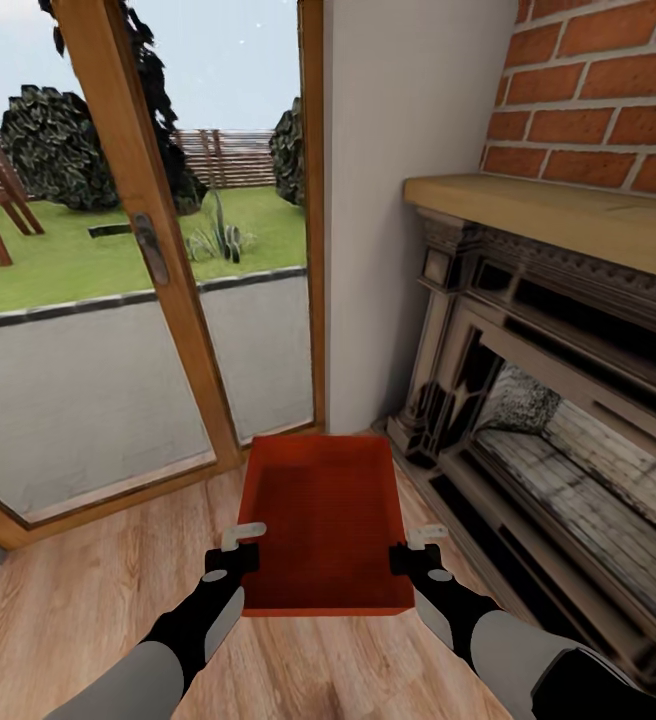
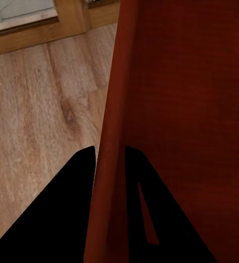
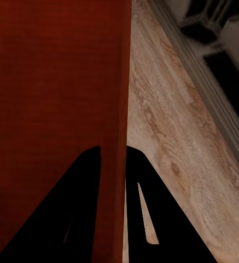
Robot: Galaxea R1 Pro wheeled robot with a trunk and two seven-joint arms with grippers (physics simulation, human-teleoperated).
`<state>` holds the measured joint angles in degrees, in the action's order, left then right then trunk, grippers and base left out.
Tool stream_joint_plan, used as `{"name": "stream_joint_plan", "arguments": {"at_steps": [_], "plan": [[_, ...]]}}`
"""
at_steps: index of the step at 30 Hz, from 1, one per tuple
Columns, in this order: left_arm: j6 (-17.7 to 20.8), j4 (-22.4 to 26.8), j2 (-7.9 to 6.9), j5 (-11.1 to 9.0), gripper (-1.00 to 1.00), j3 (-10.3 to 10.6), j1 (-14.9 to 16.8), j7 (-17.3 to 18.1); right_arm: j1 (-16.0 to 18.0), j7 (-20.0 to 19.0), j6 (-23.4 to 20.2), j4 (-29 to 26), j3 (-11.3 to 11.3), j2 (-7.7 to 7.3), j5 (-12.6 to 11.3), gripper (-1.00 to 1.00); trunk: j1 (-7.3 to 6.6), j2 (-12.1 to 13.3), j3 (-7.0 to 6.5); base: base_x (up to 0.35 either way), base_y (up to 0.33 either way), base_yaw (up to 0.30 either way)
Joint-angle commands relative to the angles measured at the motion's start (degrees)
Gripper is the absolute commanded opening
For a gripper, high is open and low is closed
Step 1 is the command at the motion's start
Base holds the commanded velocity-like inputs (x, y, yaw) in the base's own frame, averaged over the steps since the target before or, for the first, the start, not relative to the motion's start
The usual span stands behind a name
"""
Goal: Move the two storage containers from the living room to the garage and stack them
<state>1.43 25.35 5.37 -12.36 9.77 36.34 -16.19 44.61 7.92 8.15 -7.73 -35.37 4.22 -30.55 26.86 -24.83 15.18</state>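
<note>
So one storage container sits dead centre, low around 6 o'clock, above the wood floor by the glass door and fireplace. Left gripper pinches its 9 o'clock wall, right gripper the 3 o'clock wall, probably so it stays level for carrying.

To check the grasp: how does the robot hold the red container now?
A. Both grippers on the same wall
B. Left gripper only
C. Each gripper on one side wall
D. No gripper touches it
C: the left gripper and right gripper each straddle an opposite side wall of the storage container.
</note>
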Motion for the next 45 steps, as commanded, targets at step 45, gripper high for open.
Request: {"name": "stream_joint_plan", "arguments": {"at_steps": [45], "plan": [[-1.3, 0.2, 0.34, 0.6, -1.00, 0.0, 0.0, -0.6, 0.0, 0.2, 0.4, 0.3, 0.2, 0.44, -1.4, -1.00, 0.03, -0.1, -3.96, 0.000, 0.000, 0.000]]}}
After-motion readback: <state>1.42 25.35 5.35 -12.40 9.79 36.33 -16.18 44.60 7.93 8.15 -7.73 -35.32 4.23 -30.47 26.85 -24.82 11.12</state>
